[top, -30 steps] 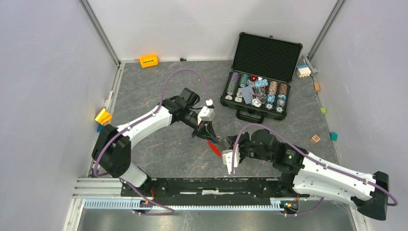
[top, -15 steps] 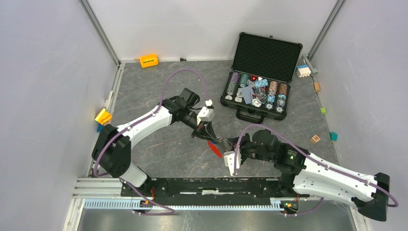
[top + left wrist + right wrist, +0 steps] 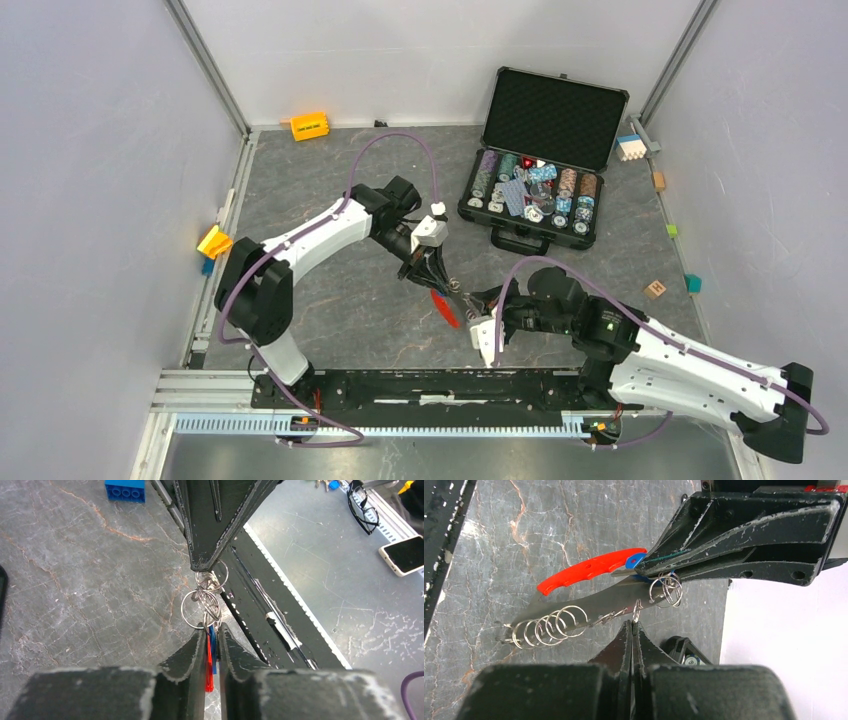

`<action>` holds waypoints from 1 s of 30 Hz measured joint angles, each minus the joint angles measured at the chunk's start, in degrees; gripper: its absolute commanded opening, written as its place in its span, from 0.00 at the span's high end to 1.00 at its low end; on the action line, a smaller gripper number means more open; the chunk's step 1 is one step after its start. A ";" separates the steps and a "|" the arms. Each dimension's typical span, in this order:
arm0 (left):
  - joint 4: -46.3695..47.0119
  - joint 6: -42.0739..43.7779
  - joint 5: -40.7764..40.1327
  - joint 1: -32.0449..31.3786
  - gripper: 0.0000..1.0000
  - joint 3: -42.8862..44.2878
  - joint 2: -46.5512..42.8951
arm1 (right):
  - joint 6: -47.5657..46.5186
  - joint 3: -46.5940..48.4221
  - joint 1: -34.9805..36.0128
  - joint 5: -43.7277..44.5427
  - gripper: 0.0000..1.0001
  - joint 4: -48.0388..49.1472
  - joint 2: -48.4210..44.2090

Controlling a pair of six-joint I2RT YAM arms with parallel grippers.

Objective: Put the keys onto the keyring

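the keyring (image 3: pixel 589 571) is held off the table (image 3: pixel 330 180), toward its near middle, strung between the two arms. the left gripper (image 3: pixel 210 632) is closed narrowly on its red fob (image 3: pixel 208 667) and on a blue tag (image 3: pixel 636 559) lying against it. the right gripper (image 3: pixel 632 626) has its fingertips pressed together on one small loop of the silver rings (image 3: pixel 210 601). the danger i see is a slip. the left hold looks light, so a tug from the right could pull the fob free and drop the whole bunch. it could also twist the rings into a knot that no key will thread. compared with a second ago, the right gripper has shifted slightly rightward, and the left arm's elbow has swung right. the fob sits about where it was.
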 measured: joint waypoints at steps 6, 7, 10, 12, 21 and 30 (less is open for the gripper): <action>-3.58 3.26 -0.37 0.28 0.33 1.03 0.50 | 2.14 0.68 -0.92 -2.91 1.00 0.09 0.70; -3.85 3.45 -0.52 0.33 0.29 1.07 0.50 | 2.56 0.81 -1.03 -3.15 1.00 0.11 0.92; -4.33 3.76 -1.46 0.42 0.21 1.27 0.50 | 4.09 1.66 -1.66 -4.00 1.00 0.55 2.16; -4.52 3.76 -2.19 0.42 0.20 1.38 0.44 | 5.35 2.25 -2.14 -4.31 1.00 1.44 2.99; -5.25 3.43 -7.80 1.14 0.19 3.67 -3.54 | 12.92 6.75 -5.73 -7.54 1.00 4.39 8.79; -3.93 0.31 -14.29 5.09 0.28 6.34 -9.31 | 21.14 10.10 -11.96 -15.98 1.00 6.69 14.29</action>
